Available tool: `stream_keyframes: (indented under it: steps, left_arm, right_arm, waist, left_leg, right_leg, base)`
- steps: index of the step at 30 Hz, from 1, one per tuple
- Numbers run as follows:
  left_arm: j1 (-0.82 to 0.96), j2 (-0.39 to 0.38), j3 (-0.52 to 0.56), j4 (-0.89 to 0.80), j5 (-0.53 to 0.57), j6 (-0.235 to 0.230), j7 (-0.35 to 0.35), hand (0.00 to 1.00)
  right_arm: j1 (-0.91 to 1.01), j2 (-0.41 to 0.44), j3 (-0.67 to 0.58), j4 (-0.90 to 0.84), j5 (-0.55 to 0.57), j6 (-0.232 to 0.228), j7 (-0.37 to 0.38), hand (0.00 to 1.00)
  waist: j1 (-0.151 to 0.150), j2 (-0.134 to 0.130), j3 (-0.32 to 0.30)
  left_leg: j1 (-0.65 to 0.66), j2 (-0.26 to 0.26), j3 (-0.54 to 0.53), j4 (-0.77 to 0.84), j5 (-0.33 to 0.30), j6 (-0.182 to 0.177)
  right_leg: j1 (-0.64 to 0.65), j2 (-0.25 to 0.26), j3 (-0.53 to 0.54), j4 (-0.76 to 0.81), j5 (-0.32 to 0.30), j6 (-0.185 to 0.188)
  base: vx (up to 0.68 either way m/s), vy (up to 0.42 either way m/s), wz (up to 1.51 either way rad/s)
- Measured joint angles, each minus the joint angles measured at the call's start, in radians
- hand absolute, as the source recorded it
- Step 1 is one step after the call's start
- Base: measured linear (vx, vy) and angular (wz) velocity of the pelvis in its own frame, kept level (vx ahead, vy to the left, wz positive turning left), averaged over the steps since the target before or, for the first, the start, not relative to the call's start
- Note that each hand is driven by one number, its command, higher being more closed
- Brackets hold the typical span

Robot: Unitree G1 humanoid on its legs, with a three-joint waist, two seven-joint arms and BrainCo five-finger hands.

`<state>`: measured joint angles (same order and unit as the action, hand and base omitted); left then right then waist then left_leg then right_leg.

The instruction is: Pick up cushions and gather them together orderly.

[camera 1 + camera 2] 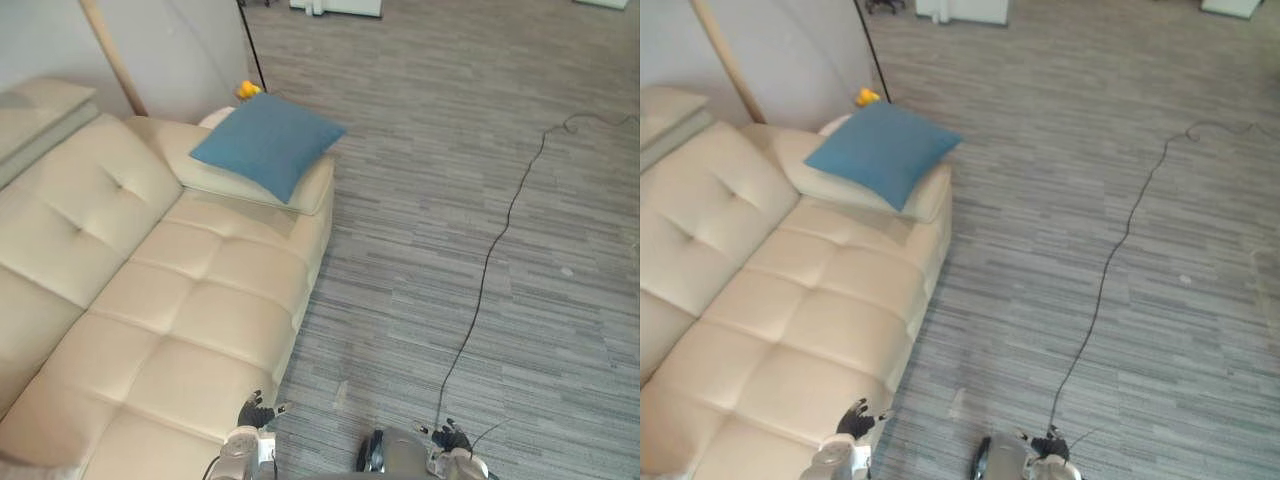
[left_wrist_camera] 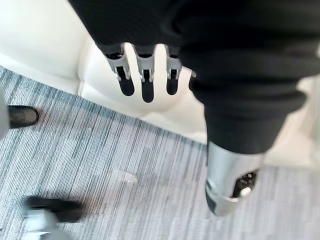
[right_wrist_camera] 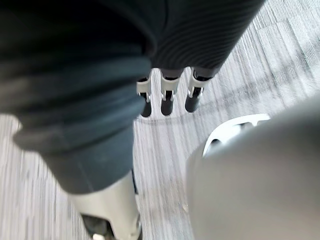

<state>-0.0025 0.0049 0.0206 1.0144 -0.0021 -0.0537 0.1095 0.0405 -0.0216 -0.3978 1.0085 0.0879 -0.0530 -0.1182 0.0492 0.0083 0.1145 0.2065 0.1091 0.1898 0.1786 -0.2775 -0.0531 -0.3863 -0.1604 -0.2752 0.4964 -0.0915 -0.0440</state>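
We see a blue cushion atop the cream armrest at the sofa far end, our left hand and right hand low, fingers straight, holding nothing.

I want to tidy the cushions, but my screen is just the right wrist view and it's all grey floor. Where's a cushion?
Observer: A blue square fabric cushion lies at the far end of the cream leather sofa, ahead on the robot's left.
Operator: Is it lying there by itself?
Observer: Yes, it rests on top of the sofa's cream armrest.
Operator: Is the other robot hand holding anything?
Observer: No, the left robot hand hangs open by the sofa's near front edge, holding nothing.
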Motion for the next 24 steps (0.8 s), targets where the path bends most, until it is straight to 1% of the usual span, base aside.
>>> stream_keyframes:
  steps: [1,2,3,4,5,6,7,8,9,10,11,12,13,14,15,16,17,18,19,20,21,22,23,24]
  left_arm:
    - [0.003,-0.008,0.004,0.006,0.0,0.001,0.0,0.0]
    - [0.008,-0.03,0.023,0.009,0.0,0.001,0.001,0.0]
    - [0.009,-0.037,0.033,0.009,-0.001,0.001,0.002,0.0]
    - [0.005,-0.051,0.053,-0.002,-0.003,0.001,0.002,0.0]
    - [0.007,-0.055,0.059,-0.016,-0.004,0.0,0.0,0.0]
    - [0.009,-0.055,0.06,-0.026,-0.004,0.0,0.0,0.0]
    - [0.012,-0.055,0.06,-0.033,-0.004,-0.001,0.0,0.0]
    - [0.014,-0.053,0.059,-0.057,-0.004,-0.005,0.0,0.0]
    - [0.014,-0.051,0.057,-0.08,-0.004,-0.007,-0.001,0.0]
    - [0.014,-0.052,0.057,-0.085,-0.004,-0.008,-0.001,0.0]
    - [0.014,-0.053,0.055,-0.093,-0.004,-0.008,-0.001,0.0]
    - [0.015,-0.054,0.04,-0.095,-0.004,-0.008,-0.001,0.0]
    - [0.015,-0.054,0.033,-0.095,-0.003,-0.008,-0.001,0.0]
    - [0.015,-0.054,0.022,-0.095,-0.002,-0.007,-0.002,0.0]
    - [0.016,-0.054,0.019,-0.095,-0.002,-0.007,-0.002,0.0]
    - [0.017,-0.052,0.019,-0.096,-0.002,-0.007,-0.001,0.0]
    - [0.017,-0.046,0.02,-0.095,-0.002,-0.006,-0.001,0.0]
    - [0.017,-0.031,0.02,-0.092,-0.002,-0.002,-0.001,0.0]
    - [0.018,-0.025,0.019,-0.092,-0.003,-0.001,-0.001,0.0]
    - [0.018,-0.025,0.015,-0.092,-0.003,0.0,-0.001,0.0]
    - [0.022,-0.027,-0.003,-0.09,-0.004,0.003,-0.001,0.0]
    - [0.022,-0.024,-0.004,-0.091,-0.006,0.006,0.0,0.0]
    - [0.025,-0.021,-0.004,-0.091,-0.009,0.011,0.001,0.0]
    - [0.031,-0.01,-0.008,-0.087,-0.021,0.016,0.002,0.0]
  right_arm:
    - [-0.005,-0.007,-0.008,0.0,-0.002,0.001,-0.003,0.0]
    - [-0.002,-0.024,-0.016,-0.001,-0.003,0.001,-0.001,0.0]
    - [0.0,-0.026,-0.021,-0.001,-0.003,0.002,-0.001,0.0]
    - [0.009,-0.023,-0.022,-0.001,-0.001,0.003,-0.001,0.0]
    - [0.011,-0.016,-0.006,-0.003,0.0,0.003,-0.003,0.0]
    - [0.015,-0.013,0.003,-0.003,0.0,0.004,-0.003,0.0]
    - [0.017,-0.011,0.01,-0.003,0.001,0.004,-0.003,0.0]
    - [0.016,-0.002,0.015,-0.003,0.001,0.004,-0.004,0.0]
    - [0.005,0.004,0.017,-0.003,0.002,0.004,-0.009,0.0]
    - [0.0,0.004,0.017,-0.003,0.003,0.004,-0.01,0.0]
    - [-0.003,0.002,0.014,-0.006,0.014,0.004,-0.01,0.0]
    - [-0.005,0.002,0.012,-0.011,0.032,0.003,-0.01,0.0]
    - [-0.006,0.002,0.013,-0.012,0.033,0.002,-0.01,0.0]
    - [-0.01,0.002,0.014,-0.011,0.033,0.002,-0.011,0.0]
    - [-0.003,0.0,0.014,-0.009,0.032,0.002,-0.011,0.0]
    - [0.0,0.001,0.014,-0.007,0.032,0.004,-0.013,0.0]
    - [0.0,0.014,0.015,-0.004,0.032,0.006,-0.015,0.0]
    - [0.004,0.028,0.025,-0.005,0.03,0.006,-0.014,0.0]
    - [0.007,0.027,0.031,-0.005,0.03,0.006,-0.014,0.0]
    - [0.009,0.026,0.031,-0.005,0.03,0.005,-0.014,0.0]
    - [0.019,0.026,0.038,-0.005,0.029,0.005,-0.011,0.0]
    - [0.022,0.027,0.047,-0.005,0.028,0.006,-0.009,0.0]
    - [0.026,0.028,0.049,-0.005,0.028,0.006,-0.007,0.0]
    - [0.026,0.028,0.047,-0.005,0.022,0.009,-0.007,0.0]
  waist:
    - [0.001,0.016,0.001]
    - [-0.002,0.03,-0.007]
    - [-0.004,0.036,-0.005]
    - [-0.007,0.042,-0.001]
    - [-0.001,0.038,0.002]
    - [0.003,0.036,0.004]
    - [0.009,0.032,0.007]
    - [0.015,0.02,0.014]
    - [0.016,0.01,0.018]
    - [0.016,0.009,0.019]
    - [0.016,0.01,0.02]
    - [0.021,0.012,0.018]
    - [0.022,0.014,0.017]
    - [0.023,0.019,0.014]
    - [0.025,0.026,0.009]
    - [0.035,0.022,0.005]
    - [0.039,-0.001,-0.003]
    - [0.038,-0.04,-0.019]
    - [0.043,-0.047,-0.022]
    - [0.048,-0.048,-0.021]
    - [0.047,-0.046,-0.02]
    - [0.044,-0.045,-0.019]
    - [0.042,-0.038,-0.017]
    - [0.042,-0.026,-0.013]
  left_leg:
    - [0.005,0.012,-0.01,0.012,0.017,-0.027]
    - [-0.021,0.02,-0.044,0.108,0.073,-0.081]
    - [-0.043,0.028,-0.053,0.163,0.087,-0.081]
    - [-0.135,0.057,-0.083,0.385,0.173,-0.091]
    - [-0.222,0.084,-0.102,0.59,0.2,-0.095]
    - [-0.271,0.097,-0.1,0.692,0.184,-0.077]
    - [-0.307,0.106,-0.092,0.758,0.164,-0.061]
    - [-0.378,0.105,-0.073,0.815,0.131,-0.037]
    - [-0.454,0.1,-0.018,0.77,0.103,-0.02]
    - [-0.473,0.094,0.005,0.717,0.091,-0.017]
    - [-0.497,0.068,0.033,0.562,0.083,-0.013]
    - [-0.499,0.034,0.043,0.383,0.094,-0.016]
    - [-0.497,0.016,0.044,0.277,0.113,-0.011]
    - [-0.489,-0.009,0.04,0.122,0.162,-0.017]
    - [-0.483,-0.015,0.031,0.051,0.199,-0.021]
    - [-0.476,-0.023,0.01,0.056,0.283,0.013]
    - [-0.47,-0.043,0.021,0.069,0.269,0.036]
    - [-0.46,-0.075,0.035,0.08,0.216,0.05]
    - [-0.44,-0.079,0.052,0.087,0.199,0.065]
    - [-0.414,-0.084,0.064,0.086,0.181,0.061]
    - [-0.35,-0.095,0.076,0.086,0.142,0.069]
    - [-0.304,-0.101,0.076,0.085,0.115,0.067]
    - [-0.274,-0.101,0.076,0.081,0.101,0.064]
    - [-0.214,-0.102,0.08,0.049,0.094,0.059]
  right_leg:
    - [0.007,0.011,-0.003,0.01,-0.011,-0.01]
    - [0.044,0.015,-0.01,0.005,-0.072,-0.012]
    - [0.06,0.02,-0.016,0.0,-0.083,-0.014]
    - [0.13,0.036,-0.031,-0.041,-0.104,-0.019]
    - [0.198,0.052,-0.039,-0.091,-0.117,-0.026]
    - [0.24,0.062,-0.04,-0.117,-0.123,-0.03]
    - [0.274,0.07,-0.04,-0.139,-0.126,-0.034]
    - [0.339,0.075,-0.044,-0.184,-0.132,-0.031]
    - [0.402,0.075,-0.049,-0.234,-0.135,-0.025]
    - [0.422,0.075,-0.047,-0.251,-0.136,-0.023]
    - [0.454,0.075,-0.042,-0.285,-0.137,-0.012]
    - [0.479,0.075,-0.038,-0.313,-0.139,0.003]
    - [0.494,0.075,-0.033,-0.329,-0.145,0.015]
    - [0.519,0.081,-0.02,-0.346,-0.157,0.034]
    - [0.535,0.093,-0.004,-0.357,-0.166,0.047]
    - [0.55,0.092,0.02,-0.361,-0.183,0.063]
    - [0.557,0.071,0.039,-0.358,-0.192,0.075]
    - [0.552,0.036,0.073,-0.316,-0.198,0.085]
    - [0.522,0.017,0.101,-0.231,-0.198,0.086]
    - [0.485,0.002,0.126,-0.118,-0.198,0.093]
    - [0.384,-0.04,0.152,0.161,-0.15,0.195]
    - [0.336,-0.066,0.152,0.3,-0.14,0.215]
    - [0.313,-0.079,0.139,0.35,-0.144,0.208]
    - [0.28,-0.104,0.094,0.377,-0.17,0.191]
  base:
    - [0.53,-0.272,-0.19]
    - [0.53,-0.264,-0.07]
    - [0.61,-0.337,0.13]
    - [0.47,-0.244,0.17]
    - [0.45,-0.223,0.15]
    - [0.41,-0.16,0.0]
    - [0.3,-0.103,-0.07]
    - [0.42,-0.126,-0.05]
    - [0.34,-0.081,-0.05]
    - [0.38,-0.055,-0.11]
    - [0.3,0.017,-0.25]
    - [0.3,0.04,-0.27]
    - [0.33,0.091,-0.29]
    - [0.39,0.148,-0.29]
    - [0.41,0.181,-0.44]
    - [0.46,0.216,-0.48]
    - [0.5,0.17,-0.5]
    - [0.59,0.195,-0.42]
    - [0.47,0.15,-0.39]
    - [0.44,0.193,-0.3]
    - [0.43,0.178,-0.16]
    - [0.45,0.16,-0.03]
    - [0.43,0.124,0.01]
    - [0.33,0.075,0.0]
